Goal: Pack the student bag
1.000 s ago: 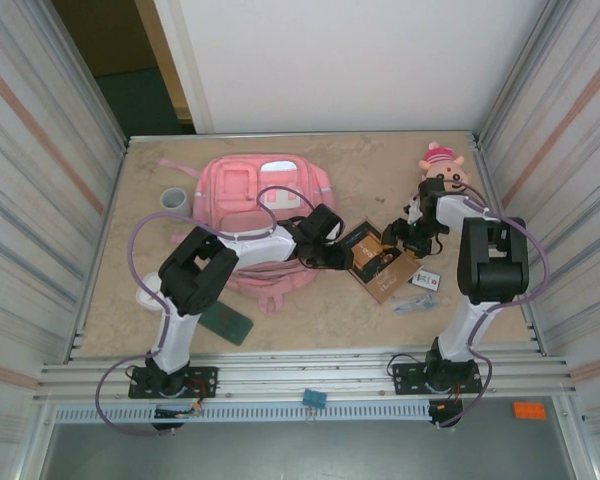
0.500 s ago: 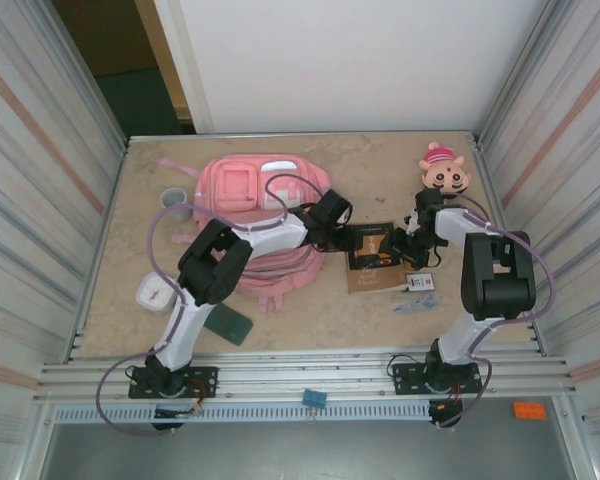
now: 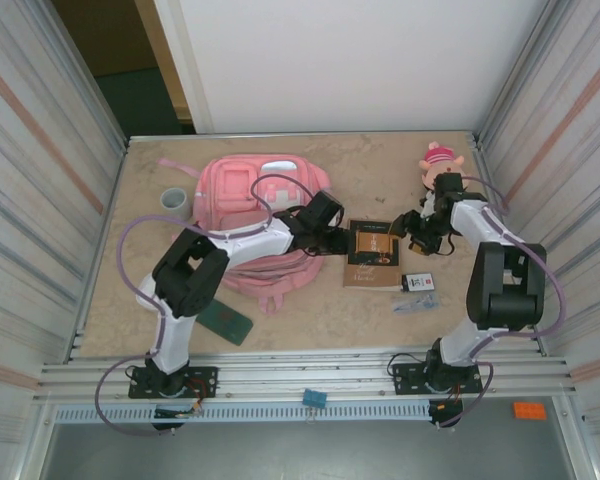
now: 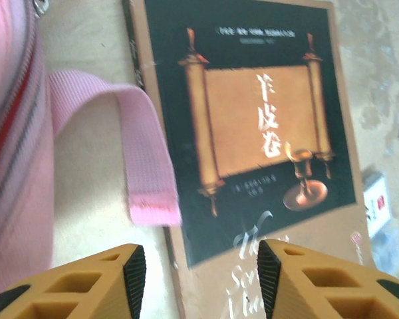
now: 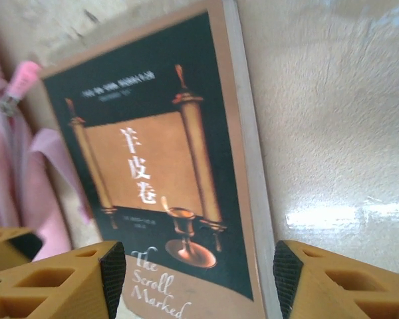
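Pink fabric of the student bag is lying flat just beside the book, with one loose strap end reaching the book's near long edge. The book, a dark paperback with a scroll picture, is lying face up on the table, its long axis running from the arm bases toward the far wall. The left gripper is hovering at the book's bag-side edge with its fingers spread and holding nothing, one over the cover and one over bare table. The right gripper is hovering at the book's far corner on the opposite side, fingers likewise spread and empty.

Judgement: the bag is lying behind the left fingers, so the left arm is standing nearer, and the book would be travelling sideways, across its short axis. Whether a bag compartment is standing open cannot be told.
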Robot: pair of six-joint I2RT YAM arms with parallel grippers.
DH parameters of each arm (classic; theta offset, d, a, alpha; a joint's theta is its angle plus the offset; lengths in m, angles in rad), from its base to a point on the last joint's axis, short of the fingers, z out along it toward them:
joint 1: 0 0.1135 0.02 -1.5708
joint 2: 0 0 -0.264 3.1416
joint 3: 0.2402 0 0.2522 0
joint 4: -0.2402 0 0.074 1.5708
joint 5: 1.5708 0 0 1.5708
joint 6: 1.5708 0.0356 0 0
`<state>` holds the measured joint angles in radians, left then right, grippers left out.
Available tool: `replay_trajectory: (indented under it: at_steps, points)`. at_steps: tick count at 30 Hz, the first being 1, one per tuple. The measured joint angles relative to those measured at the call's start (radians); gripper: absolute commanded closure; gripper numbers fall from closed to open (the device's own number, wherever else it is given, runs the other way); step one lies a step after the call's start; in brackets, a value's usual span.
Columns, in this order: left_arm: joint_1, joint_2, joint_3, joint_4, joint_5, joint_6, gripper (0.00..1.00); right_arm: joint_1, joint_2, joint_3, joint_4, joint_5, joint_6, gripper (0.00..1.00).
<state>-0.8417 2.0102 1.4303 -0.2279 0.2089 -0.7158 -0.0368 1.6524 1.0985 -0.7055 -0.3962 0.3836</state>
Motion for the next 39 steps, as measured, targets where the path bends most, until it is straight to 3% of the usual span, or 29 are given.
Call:
replay_trajectory:
  at_steps: [8, 14, 19, 34, 39]
  points:
    - [-0.049, 0.009, -0.039, 0.021, 0.008, -0.072, 0.53, 0.076, 0.103, 0.002, -0.021, 0.141, -0.026, 0.45]
    - [-0.062, 0.112, 0.025, 0.017, 0.006, -0.093, 0.53, 0.076, 0.128, 0.002, -0.02, 0.156, -0.021, 0.66]
    - [-0.068, 0.126, 0.051, -0.007, -0.02, -0.098, 0.52, 0.068, 0.13, 0.001, -0.021, 0.146, -0.018, 0.75]
    - [-0.063, 0.11, 0.069, -0.016, 0.009, -0.139, 0.52, 0.032, 0.117, -0.032, 0.012, 0.075, -0.011, 0.79]
    - [-0.057, 0.068, 0.04, 0.071, 0.029, -0.18, 0.53, 0.018, 0.095, -0.079, 0.063, 0.024, 0.01, 0.79]
